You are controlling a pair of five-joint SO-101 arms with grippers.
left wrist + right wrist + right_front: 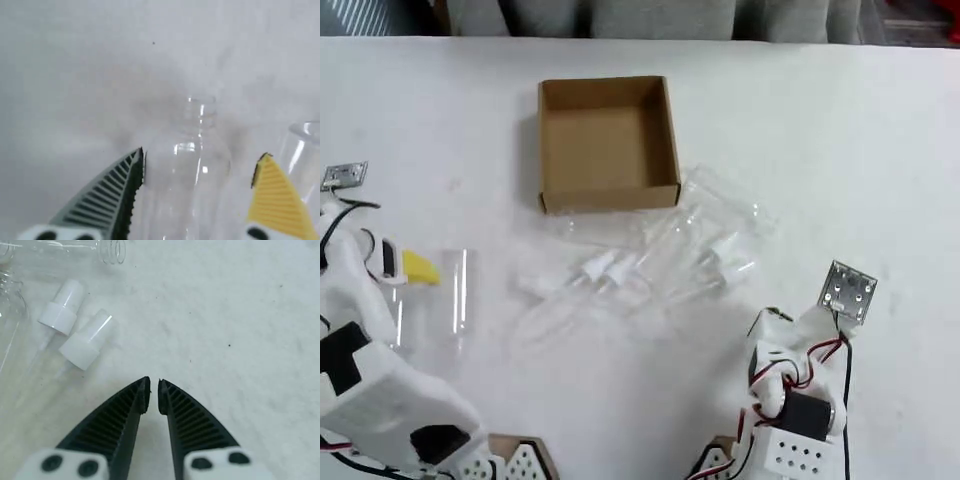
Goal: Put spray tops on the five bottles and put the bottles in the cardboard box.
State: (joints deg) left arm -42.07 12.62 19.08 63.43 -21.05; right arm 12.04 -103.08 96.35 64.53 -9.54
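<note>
one clear bottle (200,120) sits between the spread left jaws.
closing off-centre could squirt it away; right jaws are nearly pressed together near two spray tops (85,342).

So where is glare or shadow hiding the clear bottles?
High view: the clear bottles nearly vanish against the white table, traced by thin highlights; the cardboard box throws a soft shadow. Left wrist view: bright glints on the bottle.

Bottles (460,290) and spray tops (603,268) lie on the table (840,150) in front of the cardboard box (605,150).
</note>
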